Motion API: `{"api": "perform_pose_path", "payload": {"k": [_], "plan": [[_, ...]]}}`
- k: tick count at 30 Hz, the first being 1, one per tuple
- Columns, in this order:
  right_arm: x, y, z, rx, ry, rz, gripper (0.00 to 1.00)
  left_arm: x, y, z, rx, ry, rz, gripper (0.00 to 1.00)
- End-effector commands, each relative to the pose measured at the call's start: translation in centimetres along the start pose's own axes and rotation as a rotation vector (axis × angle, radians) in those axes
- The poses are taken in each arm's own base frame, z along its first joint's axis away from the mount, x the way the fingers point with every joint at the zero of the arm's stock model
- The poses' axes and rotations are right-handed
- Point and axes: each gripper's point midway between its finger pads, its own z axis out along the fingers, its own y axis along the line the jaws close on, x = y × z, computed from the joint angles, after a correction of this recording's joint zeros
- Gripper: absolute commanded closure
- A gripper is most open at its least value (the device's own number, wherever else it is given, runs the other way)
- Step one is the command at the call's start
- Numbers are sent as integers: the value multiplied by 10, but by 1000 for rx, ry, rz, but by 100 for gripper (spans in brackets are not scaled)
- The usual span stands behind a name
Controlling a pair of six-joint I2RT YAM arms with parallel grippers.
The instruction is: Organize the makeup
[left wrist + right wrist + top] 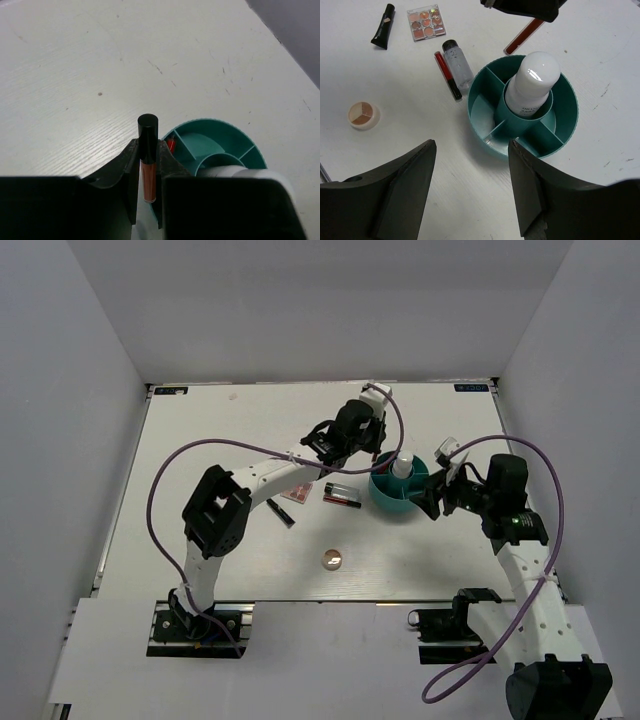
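A teal divided container (388,498) holds the white bottle (402,468) upright in its middle well. My left gripper (377,454) is shut on a reddish-brown lip tube with a black cap (148,125), held just outside the container's far rim (215,125); the tube also shows in the right wrist view (522,36). My right gripper (471,145) is open and empty at the container's near side (567,120). On the table to the left lie a square palette (425,22), a black tube (383,26), a red pencil (447,75), a clear black-capped vial (458,69) and a round compact (363,115).
White walls enclose the table on the left, back and right. A purple cable loops over each arm. The palette (298,492), the pencils (342,496) and the compact (331,559) lie between the left arm and the container.
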Motion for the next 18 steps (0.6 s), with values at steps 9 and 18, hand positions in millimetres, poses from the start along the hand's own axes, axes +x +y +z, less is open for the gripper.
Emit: {"api": "perform_pose_path", "payload": {"k": [9,18], "plan": [[-5,-5,-2,34,-29,-14,34,-47,-23,4,101,-114,-18,94],[-9,-6,-1,32,-35,-23,32,-22,-21,7,103,-58,-21,94]]}}
